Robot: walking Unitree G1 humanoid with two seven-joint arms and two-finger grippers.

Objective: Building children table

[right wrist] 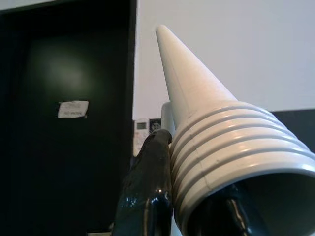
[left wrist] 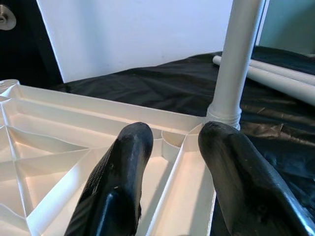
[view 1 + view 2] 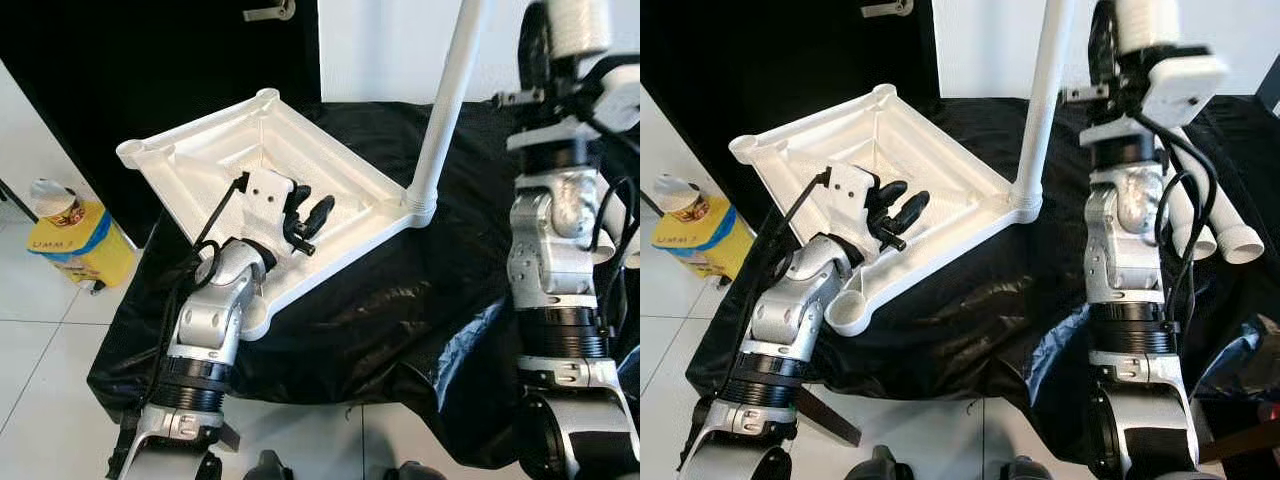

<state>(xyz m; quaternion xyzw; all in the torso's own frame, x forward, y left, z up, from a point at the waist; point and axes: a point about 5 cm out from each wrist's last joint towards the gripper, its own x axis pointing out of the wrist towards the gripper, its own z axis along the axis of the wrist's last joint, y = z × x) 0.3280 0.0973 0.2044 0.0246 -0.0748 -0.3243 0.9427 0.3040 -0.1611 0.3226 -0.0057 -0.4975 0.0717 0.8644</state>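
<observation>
Broadly, a black sheet (image 3: 400,300) covers the work surface, and on it the white tabletop (image 3: 210,150) lies upside down, its ribbed underside facing up, toward ten o'clock from the middle of the head views. One white leg (image 3: 445,110) already stands upright in the corner socket at the tabletop's three o'clock corner. Two more spare legs (image 3: 1230,240) lie flat on the sheet at three o'clock in the right eye view. The left gripper (image 3: 310,215) rests over the tabletop's ribbed interior near its six o'clock edge, fingers spread with nothing between them. The right gripper (image 1: 197,196) is raised at one o'clock, closed on a further leg, the held leg (image 1: 197,98), clamped by the wall of its ridged threaded end, one finger inside and one outside. The parts look like rigid, light, hollow moulded plastic, smooth and likely slippery, so a leg is probably best gripped on the plain shaft near the threads, leaving the threads free to enter a socket; the tabletop would best be steadied by its raised rim. The empty socket (image 3: 852,305) at the tabletop's six o'clock corner looks the nearest candidate.
</observation>
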